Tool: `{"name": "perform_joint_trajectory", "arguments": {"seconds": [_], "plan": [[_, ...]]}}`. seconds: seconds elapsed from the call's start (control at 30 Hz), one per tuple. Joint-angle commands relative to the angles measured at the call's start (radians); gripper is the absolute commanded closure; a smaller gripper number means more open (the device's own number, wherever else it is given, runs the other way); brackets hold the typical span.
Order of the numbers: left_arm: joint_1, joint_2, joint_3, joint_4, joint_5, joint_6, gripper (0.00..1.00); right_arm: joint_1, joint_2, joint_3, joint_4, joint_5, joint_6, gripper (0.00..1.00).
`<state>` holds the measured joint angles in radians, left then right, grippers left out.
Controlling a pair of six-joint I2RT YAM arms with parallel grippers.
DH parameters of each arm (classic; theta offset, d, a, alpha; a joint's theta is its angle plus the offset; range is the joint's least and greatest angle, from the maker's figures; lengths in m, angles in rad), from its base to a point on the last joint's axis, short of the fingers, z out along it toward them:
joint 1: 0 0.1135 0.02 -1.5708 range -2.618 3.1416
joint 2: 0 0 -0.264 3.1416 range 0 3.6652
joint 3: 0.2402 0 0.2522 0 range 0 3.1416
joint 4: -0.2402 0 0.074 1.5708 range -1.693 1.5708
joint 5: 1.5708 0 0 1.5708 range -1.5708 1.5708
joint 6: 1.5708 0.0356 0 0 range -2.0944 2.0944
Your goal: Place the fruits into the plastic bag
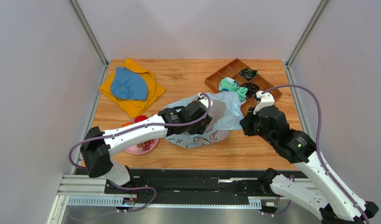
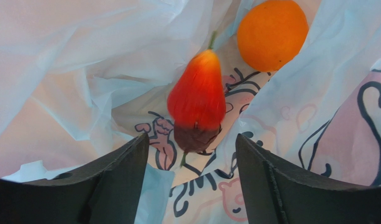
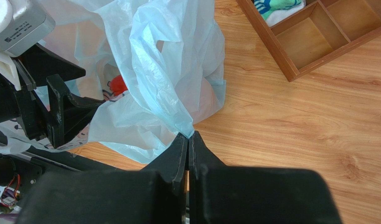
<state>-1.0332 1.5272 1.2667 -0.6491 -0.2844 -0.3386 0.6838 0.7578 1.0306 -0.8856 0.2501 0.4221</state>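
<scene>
Bag (image 1: 225,109): pale blue, printed, at middle of bench (image 1: 253,154). Contents: orange (image 2: 272,33) and red fruit (image 2: 198,93), lying just apart on the bag's floor. Left claw (image 2: 191,138): inside the bag, released, fingers spread either side of the red fruit's dark end. Right claw (image 3: 188,136): clenched on the bag's right edge. Plate (image 1: 133,150): left of bag, bearing grapes (image 1: 144,146) and an apple (image 1: 141,119).

Apart from a small printed label on the left claw's camera, no legible text, label, brand or number appears in any view: the plastic bag (image 2: 108,93) carries black lettering among pink cartoon figures, visible only as creased, partial strokes that cannot be read.
</scene>
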Motion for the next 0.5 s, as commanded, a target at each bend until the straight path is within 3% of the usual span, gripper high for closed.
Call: {"name": "perform_joint_trajectory", "arguments": {"seconds": [0.0, 0.07, 0.47], "plan": [[0.001, -0.033, 0.011, 0.042, 0.016, -0.014, 0.21, 0.0, -0.003, 0.033, -0.003, -0.003, 0.009, 1.0], [0.001, -0.041, 0.0, 0.055, 0.03, -0.01, 0.15, 0.0, -0.003, 0.029, -0.001, -0.002, 0.009, 1.0], [0.001, -0.214, -0.113, 0.276, 0.234, 0.081, 0.12, 0.0, 0.0, 0.026, 0.005, 0.003, 0.015, 1.0]]}}
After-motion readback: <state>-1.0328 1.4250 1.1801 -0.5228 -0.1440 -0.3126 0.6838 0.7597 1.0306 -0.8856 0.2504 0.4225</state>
